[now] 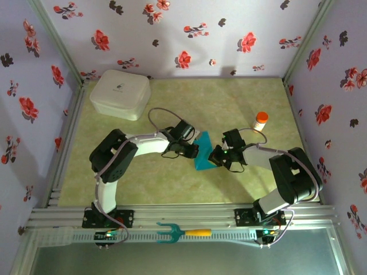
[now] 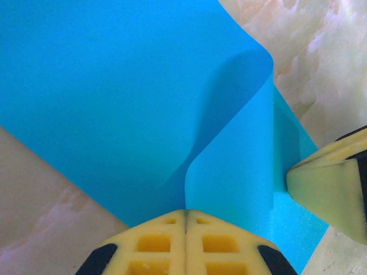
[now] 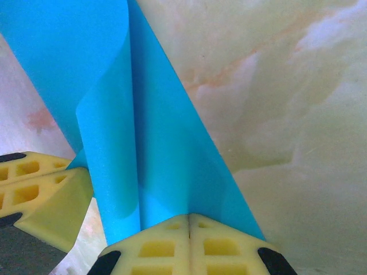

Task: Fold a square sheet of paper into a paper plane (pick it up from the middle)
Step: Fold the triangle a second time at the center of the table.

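Paper [image 1: 202, 160] largely hidden between left fingers [image 2: 155, 246] and right fingers [image 3: 223, 246]

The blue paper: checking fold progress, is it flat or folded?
Partly folded: the sheet curls over in a rounded bend, pinched by the left gripper and right gripper.

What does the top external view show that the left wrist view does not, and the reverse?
Top external view: a white box, an orange-capped bottle, and a teal fork tool on the front rail. Left wrist view: the curled flap of the sheet, with the left end effector shut on its edge. Shared: the sheet between the left and the right end effector, and the marbled table.
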Motion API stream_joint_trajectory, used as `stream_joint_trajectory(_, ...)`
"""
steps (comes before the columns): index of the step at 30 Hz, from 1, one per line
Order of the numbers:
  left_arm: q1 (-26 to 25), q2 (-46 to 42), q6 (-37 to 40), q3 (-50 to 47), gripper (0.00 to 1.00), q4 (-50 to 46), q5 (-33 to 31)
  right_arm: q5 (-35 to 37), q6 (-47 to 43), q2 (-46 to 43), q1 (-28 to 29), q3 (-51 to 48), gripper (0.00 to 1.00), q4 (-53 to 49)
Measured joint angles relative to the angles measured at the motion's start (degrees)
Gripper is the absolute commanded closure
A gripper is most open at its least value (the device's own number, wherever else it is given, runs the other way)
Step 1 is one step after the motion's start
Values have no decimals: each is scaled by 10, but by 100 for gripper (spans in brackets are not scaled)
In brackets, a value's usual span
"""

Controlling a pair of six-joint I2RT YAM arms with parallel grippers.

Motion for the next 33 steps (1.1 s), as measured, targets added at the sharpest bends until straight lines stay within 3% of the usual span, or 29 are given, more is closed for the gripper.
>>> stream_joint_trajectory(33,0,7,0,0,100,9,1,-14,15,-33,1,5,100,37)
